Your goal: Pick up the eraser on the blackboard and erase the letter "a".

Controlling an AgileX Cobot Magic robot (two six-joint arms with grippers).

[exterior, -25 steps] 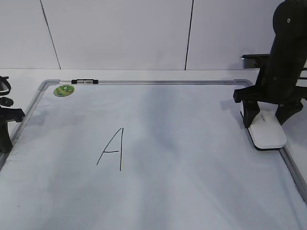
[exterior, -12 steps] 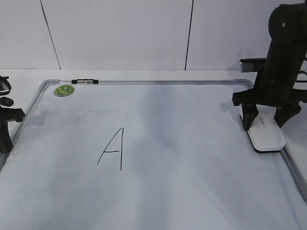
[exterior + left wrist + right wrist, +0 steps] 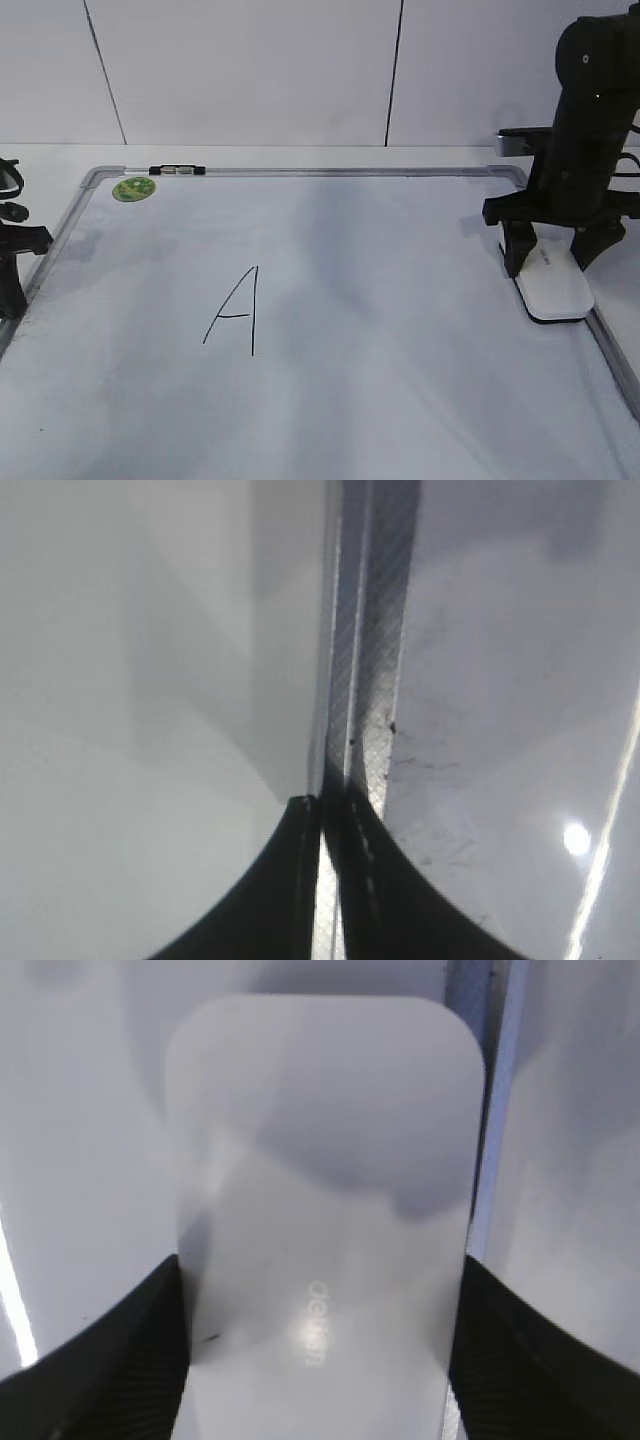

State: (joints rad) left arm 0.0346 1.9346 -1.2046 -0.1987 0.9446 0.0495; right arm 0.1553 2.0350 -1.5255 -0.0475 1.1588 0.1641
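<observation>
Your right gripper [image 3: 551, 262] is standing wide apart, one finger [image 3: 120, 1360] on each long side of the eraser [image 3: 553, 282], and in the right wrist view both fingers are sitting right against the block's edges. You cannot tell from these views whether they are pressing on it or only bracketing it. The eraser is lying flat beneath the gripper on the blackboard [image 3: 400, 330], its white top with small grey lettering facing up, just inside the board's right frame rail. Farther out from that gripper, toward the board's middle, a tall capital "A" [image 3: 233, 311] is showing in black marker; no small cursive letter is showing anywhere on the board in these views. Well beyond it, near the far corner, a round green sticker [image 3: 133, 188] is sitting on the board. Your left gripper [image 3: 322, 880] is hanging pressed shut with nothing between its fingers, directly over the board's left frame rail [image 3: 362, 680].
</observation>
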